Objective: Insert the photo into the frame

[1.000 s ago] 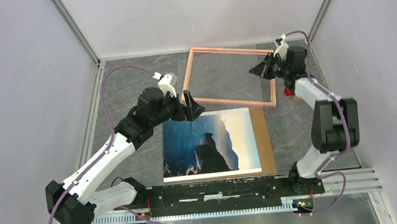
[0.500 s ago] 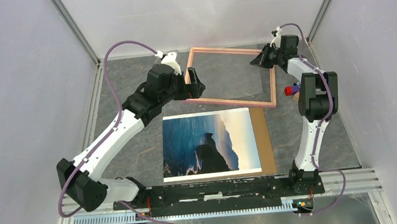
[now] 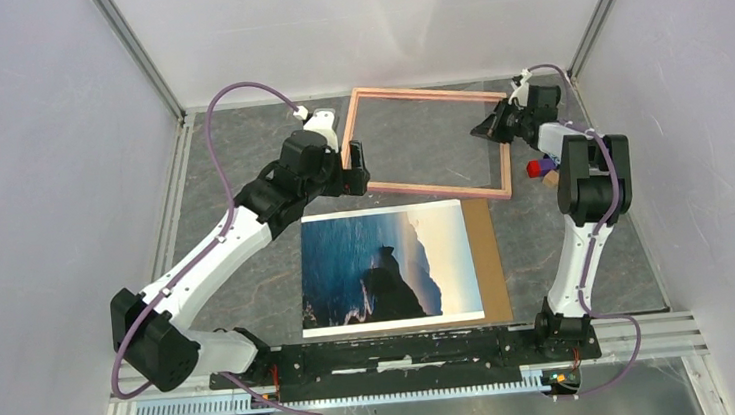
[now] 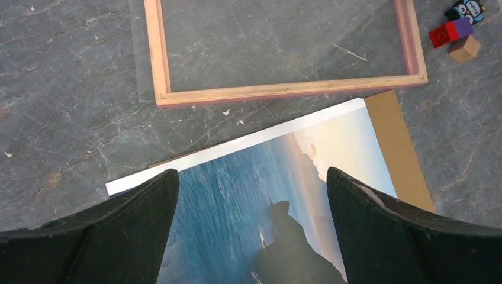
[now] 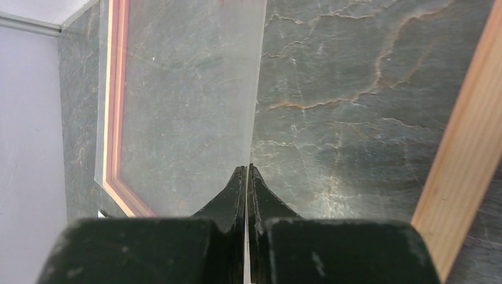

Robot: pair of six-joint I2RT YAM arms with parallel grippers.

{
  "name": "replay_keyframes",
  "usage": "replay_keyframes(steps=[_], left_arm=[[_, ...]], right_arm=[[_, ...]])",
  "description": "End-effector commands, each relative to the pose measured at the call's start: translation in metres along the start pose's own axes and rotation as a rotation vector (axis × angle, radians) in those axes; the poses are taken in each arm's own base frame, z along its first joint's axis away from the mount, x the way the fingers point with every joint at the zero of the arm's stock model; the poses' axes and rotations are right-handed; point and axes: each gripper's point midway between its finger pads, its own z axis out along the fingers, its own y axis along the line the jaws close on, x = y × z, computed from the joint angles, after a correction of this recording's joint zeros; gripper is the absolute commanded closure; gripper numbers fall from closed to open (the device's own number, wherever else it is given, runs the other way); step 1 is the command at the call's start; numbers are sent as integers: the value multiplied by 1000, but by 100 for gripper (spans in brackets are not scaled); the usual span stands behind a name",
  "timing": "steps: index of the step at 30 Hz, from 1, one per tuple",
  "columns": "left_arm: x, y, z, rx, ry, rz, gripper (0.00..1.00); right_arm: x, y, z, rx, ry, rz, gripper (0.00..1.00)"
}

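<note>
1. Pale walls (image 3: 41, 196) close in a dark grey, marbled table (image 3: 532, 243) on the left, far and right sides.
2. At the far middle of this table we see the frame (image 4: 290, 90), thin and pink, lying flat, with the table showing through its opening.
3. On the near side of the frame, apart from it by a narrow strip of table, the photo (image 3: 389, 266) lies face up. It shows blue sea, a dark cliff, pale sky and a white border.
4. Under the photo lies a brown board (image 3: 489, 257), and we see it mostly as a strip along the right edge of the photo.
5. We see the left gripper (image 3: 357, 165) with its jaws spread wide and nothing between them. In its wrist view it hangs above the far left part of the photo, with the near left corner of the frame just beyond the fingers.
6. The right gripper (image 5: 246, 170) is at the far right corner of the frame, with its jaws fully closed. A clear sheet (image 5: 183, 106) runs into the fingertips and a thin pale line continues between them, so it pinches the edge of this sheet.
7. From the gripper the clear sheet spreads over the opening of the frame and reaches past one pink rail.
8. To the right of the frame, close to its near right corner, we see a red and purple block (image 4: 450, 32) and, just beside it, a wooden cube (image 4: 464, 49).
</note>
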Motion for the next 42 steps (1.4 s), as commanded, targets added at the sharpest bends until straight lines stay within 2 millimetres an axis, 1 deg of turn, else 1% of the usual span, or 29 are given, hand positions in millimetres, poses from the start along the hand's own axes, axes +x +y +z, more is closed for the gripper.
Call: replay_keyframes(steps=[1,4,11,21,28,34,35,42], left_arm=[[-18,-4,-11,24,-68,55,0],[-17,-6,-11,37,-60,52,0],[-21,-7,-17,45,-78,50,0],[-17,-10,-16,65,-64,48,0],[-18,-12,-16,73,-65,48,0],[-18,-14,-17,83,-63,46,0],[-17,-14,-17,82,-61,47,0],[-16,-15,-16,92,-54,46,0]], right_arm=[[-31,18,-13,-41,-102,-89,100],[-38,21,-16,-39,-123,-111,100],[-44,27,-15,-64,-147,-140,100],[-50,17,-10,-13,-115,-170,100],[-45,8,-5,12,-82,-163,100],[-45,9,-7,20,-72,-158,100],[-41,8,-7,26,-52,-145,100],[-37,3,-8,43,-29,-147,100]])
